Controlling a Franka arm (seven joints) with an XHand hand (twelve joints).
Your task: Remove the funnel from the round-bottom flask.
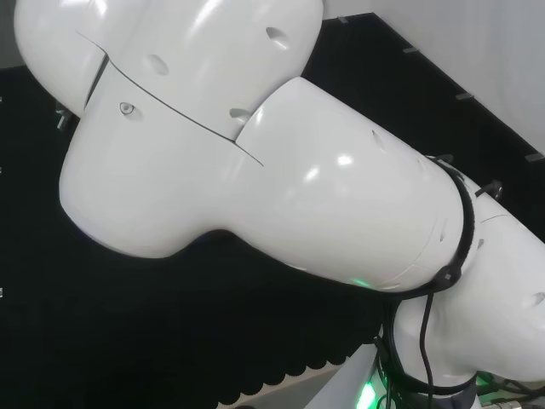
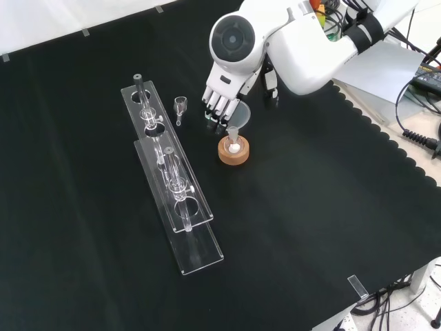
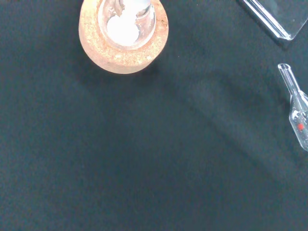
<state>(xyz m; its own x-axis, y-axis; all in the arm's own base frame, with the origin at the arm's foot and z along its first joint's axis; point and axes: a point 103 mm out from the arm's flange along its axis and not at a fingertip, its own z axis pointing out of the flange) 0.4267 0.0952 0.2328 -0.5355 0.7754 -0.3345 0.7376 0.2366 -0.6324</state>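
Observation:
In the front view a round-bottom flask point(image 2: 234, 145) with white powder in it stands on a cork ring point(image 2: 233, 154) near the cloth's middle. A clear funnel point(image 2: 240, 117) sits tilted in its neck. The hand point(image 2: 222, 89) hangs just above and to the left of the funnel, its fingers point(image 2: 216, 107) straight and pointing down beside the funnel's rim, the thumb on the rim's other side. I cannot tell whether they touch the funnel. The wrist view looks down on the cork ring point(image 3: 122, 48) and the flask point(image 3: 124, 26) with its powder.
Two long clear racks point(image 2: 196, 227) with glass tubes lie left of the flask in the front view. A small glass piece point(image 2: 180, 107) lies between them and the hand; the wrist view shows one like it point(image 3: 298, 113). The arm's white links point(image 1: 255, 162) cover the head view.

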